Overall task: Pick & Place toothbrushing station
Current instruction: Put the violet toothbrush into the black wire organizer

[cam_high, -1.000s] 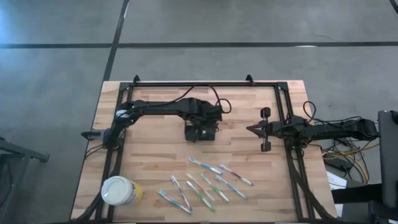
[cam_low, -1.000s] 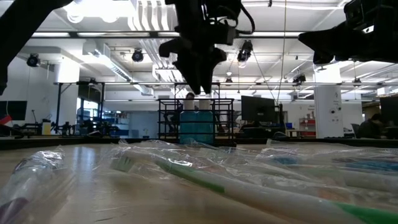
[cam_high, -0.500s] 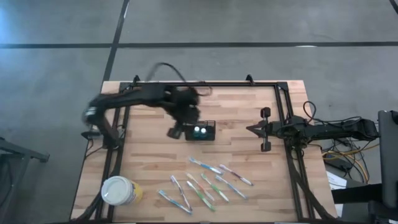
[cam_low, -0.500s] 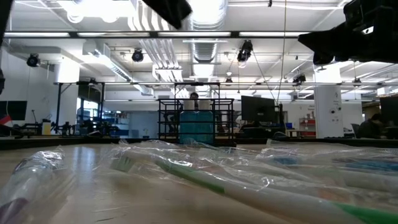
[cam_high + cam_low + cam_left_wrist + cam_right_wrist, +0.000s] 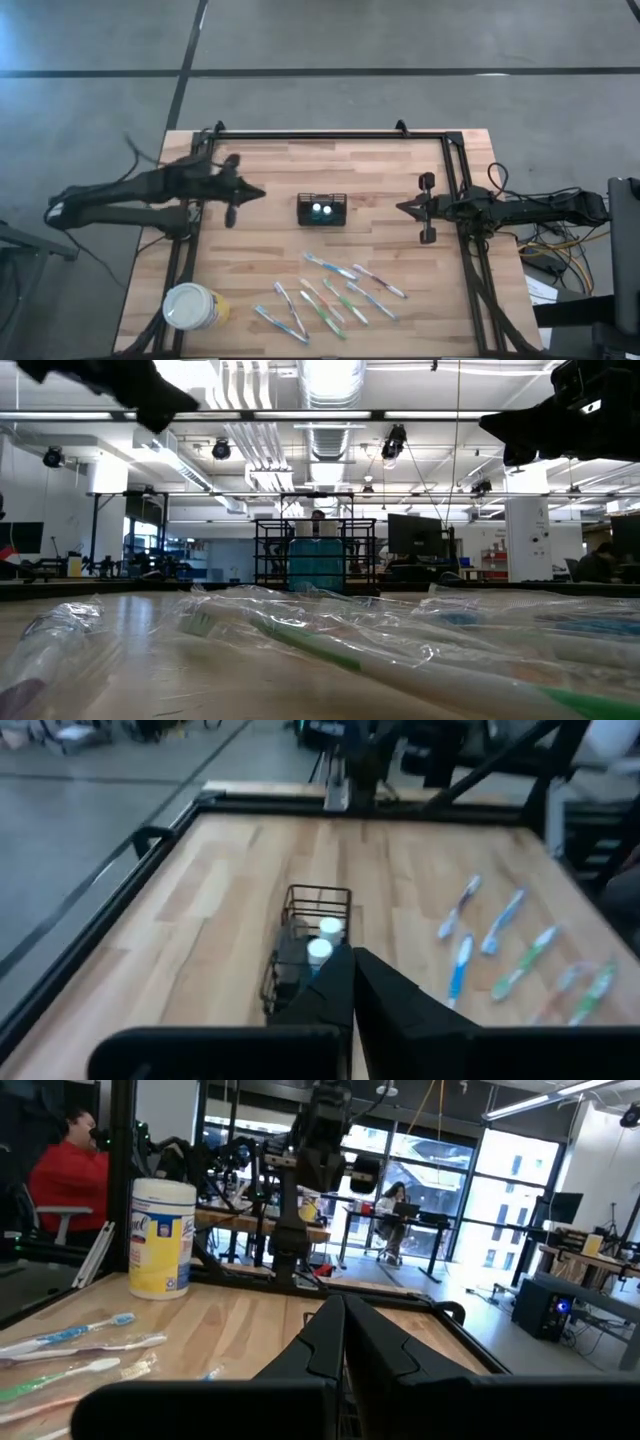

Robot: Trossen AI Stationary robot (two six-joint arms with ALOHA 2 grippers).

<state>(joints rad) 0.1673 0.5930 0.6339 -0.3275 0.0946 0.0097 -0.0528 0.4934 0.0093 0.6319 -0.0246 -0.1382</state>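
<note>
One small black wire caddy (image 5: 322, 209) stands upright near the middle of the wooden worktop (image 5: 260, 250), free of both arms. Two round white caps show inside it, side by side. In the left wrist view the caddy (image 5: 305, 950) sits just ahead of that arm's closed fingertips, apart from them.

The left gripper (image 5: 258, 193) hangs over the left part of the worktop, well to the left of the caddy, its jaws pressed together and holding nothing. The right gripper (image 5: 403, 208) waits at the right side, pointing toward the caddy from a distance, its jaws likewise closed on nothing; in its own wrist view the two dark fingers (image 5: 325, 1342) meet along a thin seam.

One round white-and-yellow tub (image 5: 193, 306) stands at the near left corner of the worktop. Wrapped toothbrushes (image 5: 330, 290) lie scattered in front of the caddy, about seven of them, with blue, green and pink handles; the exact count is hard to fix where they overlap. In the low view their clear wrappers (image 5: 330, 630) fill the foreground.

One person in a red top (image 5: 68, 1165) sits in the room beyond the worktop.
</note>
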